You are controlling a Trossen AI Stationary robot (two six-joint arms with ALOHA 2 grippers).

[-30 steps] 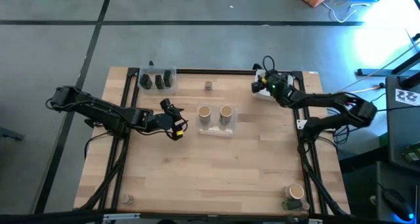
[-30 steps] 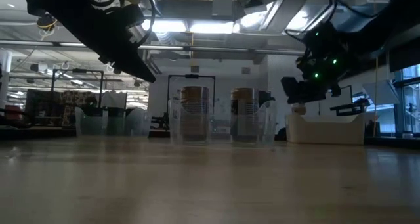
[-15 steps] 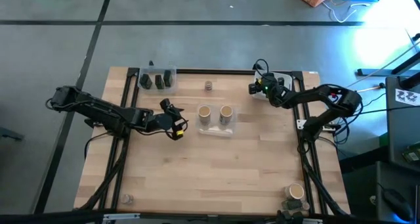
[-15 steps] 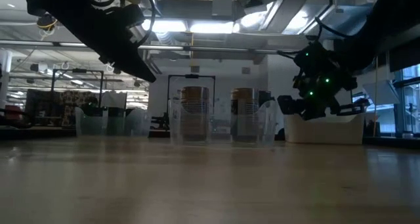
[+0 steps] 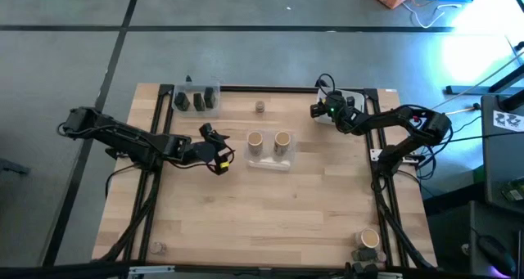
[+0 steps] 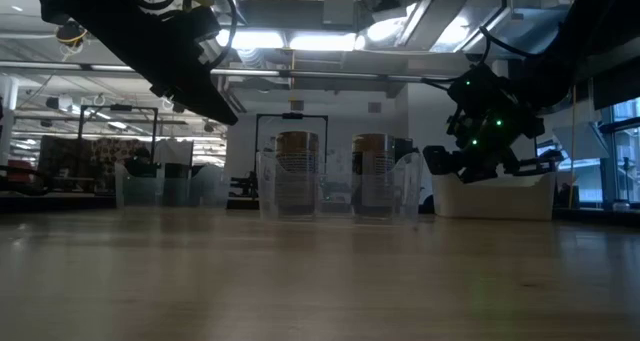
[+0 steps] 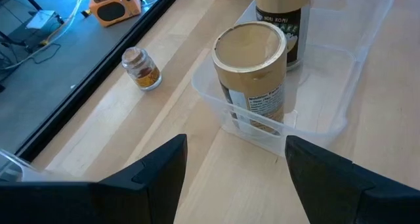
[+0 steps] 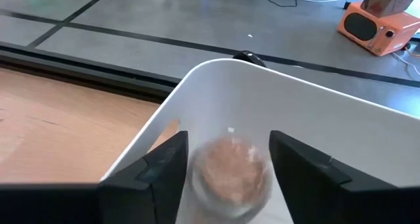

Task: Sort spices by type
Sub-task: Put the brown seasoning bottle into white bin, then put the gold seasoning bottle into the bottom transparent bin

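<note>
My right gripper (image 5: 314, 110) hangs at the left end of the white tub (image 5: 354, 97), opening around a tiny round jar (image 8: 230, 176) with a brownish top. My left gripper (image 5: 219, 158) is open and hovers left of the clear tub (image 5: 270, 159), touching nothing. That tub holds two tan cylinders (image 5: 255, 140) (image 5: 282, 139) standing upright. In the left wrist view the nearer cylinder (image 7: 252, 66) is just beyond my fingers. Another tiny jar (image 5: 259, 106) stands alone near the far edge. Dark blocky jars (image 5: 196, 101) sit in a clear tub at the far left. My right gripper is letting go of the tiny jar, one finger (image 8: 154, 181) beside each flank. The fingers come from above, slanting down into the white tub (image 8: 216, 69). The jar stays upright, top toward the camera; whether its base touches the tub floor I cannot tell.
A tan cylinder (image 5: 369, 239) and a dark jar (image 5: 361, 254) stand at the near right corner. A tiny jar (image 5: 158, 248) stands at the near left corner. Bare wood fills the table's middle and near half. Black frame rails run along both sides.
My right gripper has come down from above the white tub to rim height and shifted slightly toward the table's left, carrying the tiny jar with it. Its arm has folded in closer. In the last half second it has held still.
</note>
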